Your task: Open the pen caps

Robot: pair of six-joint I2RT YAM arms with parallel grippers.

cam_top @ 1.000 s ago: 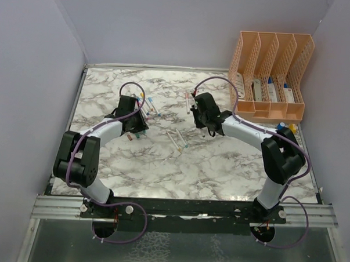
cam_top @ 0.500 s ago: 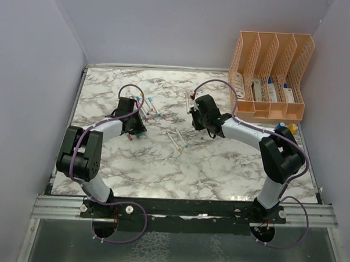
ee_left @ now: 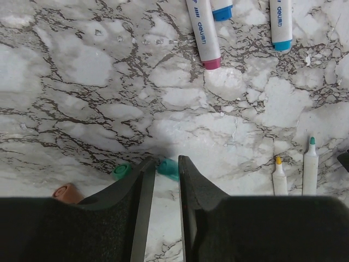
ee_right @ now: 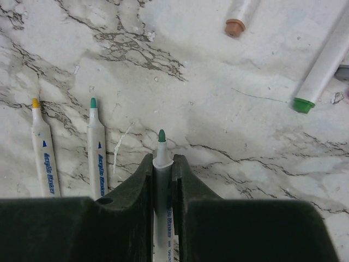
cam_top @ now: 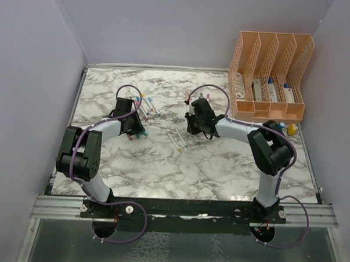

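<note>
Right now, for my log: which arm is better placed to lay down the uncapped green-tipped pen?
Right, likely: the right fingers are shut on the green-tipped pen, over bare table. The left fingers, slightly parted at a teal cap, hold no pen.

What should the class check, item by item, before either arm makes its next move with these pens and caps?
1. Right gripper clamped on the green-tipped pen: ok.
2. That pen's tip bare, cap off: ok.
3. Left gripper clear of the teal cap: cannot tell; the cap lies right at its fingertips.
4. Yellow-tipped pen and teal-tipped pen lying apart from the right gripper: ok.
5. Every pen opened: cannot tell; the green-ended pen shows only a blunt end.
</note>
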